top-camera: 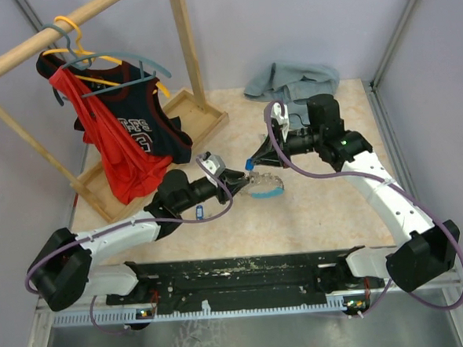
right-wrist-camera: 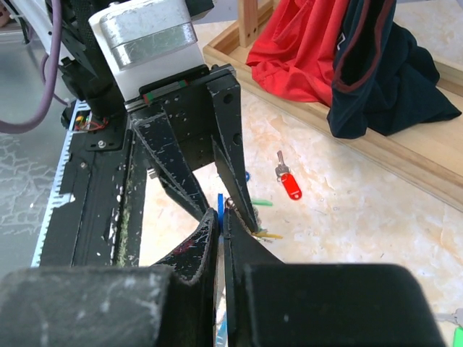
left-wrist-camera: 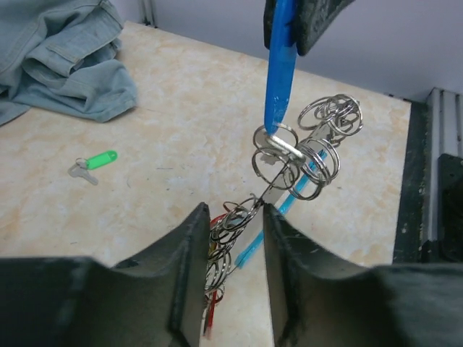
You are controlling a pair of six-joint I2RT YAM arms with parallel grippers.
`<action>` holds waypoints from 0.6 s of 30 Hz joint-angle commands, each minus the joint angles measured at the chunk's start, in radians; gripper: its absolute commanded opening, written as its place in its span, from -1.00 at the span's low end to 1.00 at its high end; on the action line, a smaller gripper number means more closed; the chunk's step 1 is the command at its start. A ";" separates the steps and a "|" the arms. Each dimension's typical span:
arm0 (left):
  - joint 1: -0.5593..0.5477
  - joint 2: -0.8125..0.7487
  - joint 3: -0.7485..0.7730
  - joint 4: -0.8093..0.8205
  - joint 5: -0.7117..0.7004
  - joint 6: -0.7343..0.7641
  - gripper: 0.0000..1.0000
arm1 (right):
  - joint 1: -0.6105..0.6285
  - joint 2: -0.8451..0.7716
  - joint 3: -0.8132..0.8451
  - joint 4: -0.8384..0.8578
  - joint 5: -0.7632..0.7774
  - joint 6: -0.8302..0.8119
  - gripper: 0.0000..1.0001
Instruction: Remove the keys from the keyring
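A pale tabletop [top-camera: 320,215] is seen carrying a wooden clothes rack [top-camera: 184,43] at the far left, on which red and dark jerseys [top-camera: 131,140] are hung. A crumpled denim garment [top-camera: 293,82] is seen at the far edge. The two arms are brought together near the middle, and the keyring [left-wrist-camera: 300,148], a jangly chain of linked silvery loops, is held off the tabletop between them. The left tool [left-wrist-camera: 236,217] is narrowed to a slim gap around the lower end of the chain and is still closing on it. The right tool [right-wrist-camera: 221,220] is closed almost fully, and the blue tag [left-wrist-camera: 278,72] at the upper end is pinched flat between its fingers. The long axis of the bunch is laid out past both tools, with the blue tag at an angle to it. Both tools touch the bunch, so neither arm is the nearer. The coming move is judged to turn on this line: the tag would have to be worked around its loop while the far end is anchored. Of the keys, three lie apart on the tabletop: a green-tagged key [left-wrist-camera: 95,160] near the denim, a red-tagged key [right-wrist-camera: 288,184] near the rack's base and a blue-tagged one.
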 commanded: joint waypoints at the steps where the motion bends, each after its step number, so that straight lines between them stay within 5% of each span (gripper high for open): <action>1: 0.003 -0.006 0.053 -0.087 0.017 0.049 -0.41 | -0.006 -0.006 0.058 0.059 -0.036 0.018 -1.00; 5: 0.004 -0.031 0.072 -0.162 0.011 0.108 -0.97 | -0.012 -0.008 0.051 0.065 -0.041 0.018 -1.00; 12: 0.002 -0.045 0.256 -0.482 0.000 0.287 -1.00 | -0.012 0.001 0.022 0.085 0.014 0.001 -1.00; 16: -0.065 -0.064 0.412 -0.743 -0.018 0.386 -1.00 | -0.007 -0.013 0.067 -0.085 -0.207 -0.179 -1.00; 18: -0.094 -0.083 0.399 -0.747 -0.089 0.432 -1.00 | -0.005 -0.012 0.050 0.003 -0.030 -0.069 -1.00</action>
